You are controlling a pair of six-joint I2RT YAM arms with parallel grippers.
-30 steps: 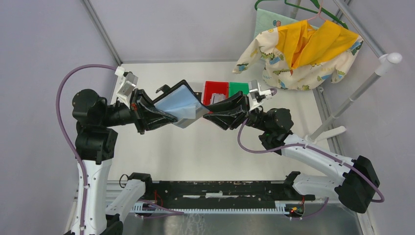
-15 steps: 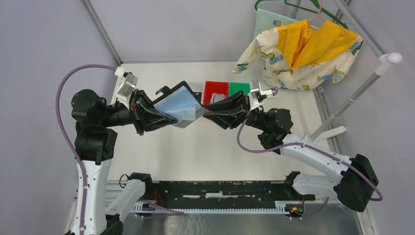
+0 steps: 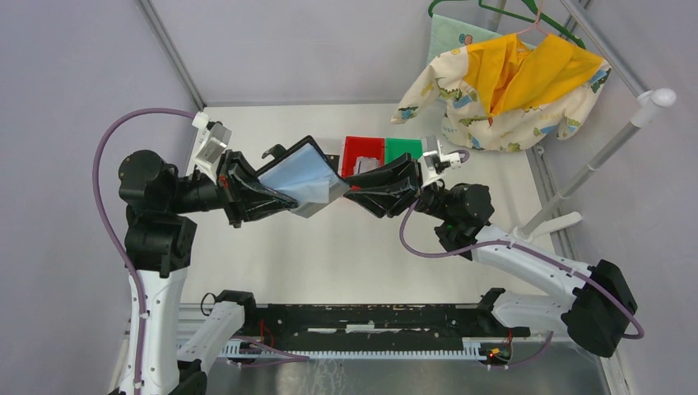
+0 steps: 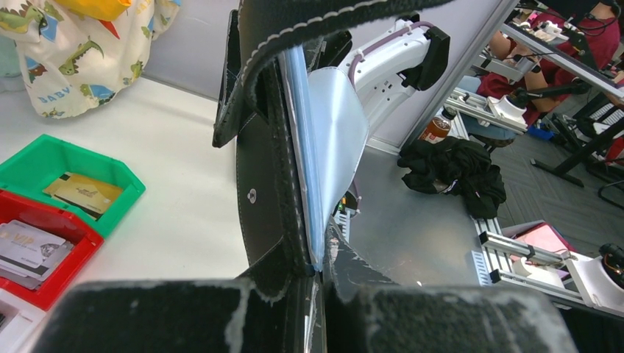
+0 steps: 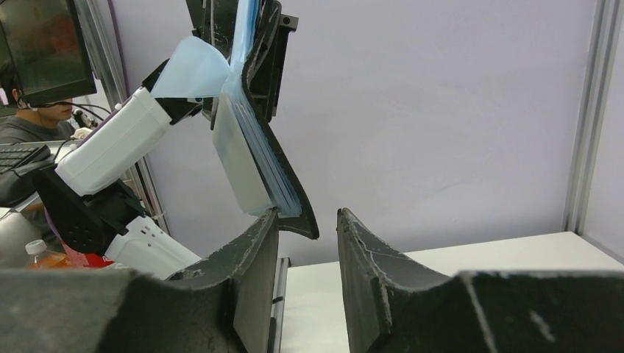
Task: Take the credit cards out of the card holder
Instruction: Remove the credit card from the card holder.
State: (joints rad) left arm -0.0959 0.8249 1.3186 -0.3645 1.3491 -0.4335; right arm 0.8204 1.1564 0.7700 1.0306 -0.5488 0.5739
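The card holder [image 3: 298, 174] hangs open in the air, black outside with light blue-grey sleeves inside. My left gripper [image 3: 276, 194] is shut on its lower edge; the left wrist view shows the holder [image 4: 283, 158] rising straight out of my left gripper [image 4: 318, 273]. My right gripper [image 3: 352, 186] stands open at the holder's right edge. In the right wrist view a corner of the holder [image 5: 293, 193] sits just above the gap of my right gripper [image 5: 309, 219], touching the left fingertip [image 5: 266, 224]. A tan-gold credit card [image 4: 81, 193] lies in the green bin and silvery-grey credit cards [image 4: 26, 247] in the red bin.
The red bin [image 3: 360, 149] and green bin [image 3: 402, 147] stand side by side behind the grippers, with a white bin [image 3: 332, 147] to their left. Patterned and yellow clothes [image 3: 510, 78] hang on a rack at the back right. A white post [image 3: 605, 156] stands at the table's right edge.
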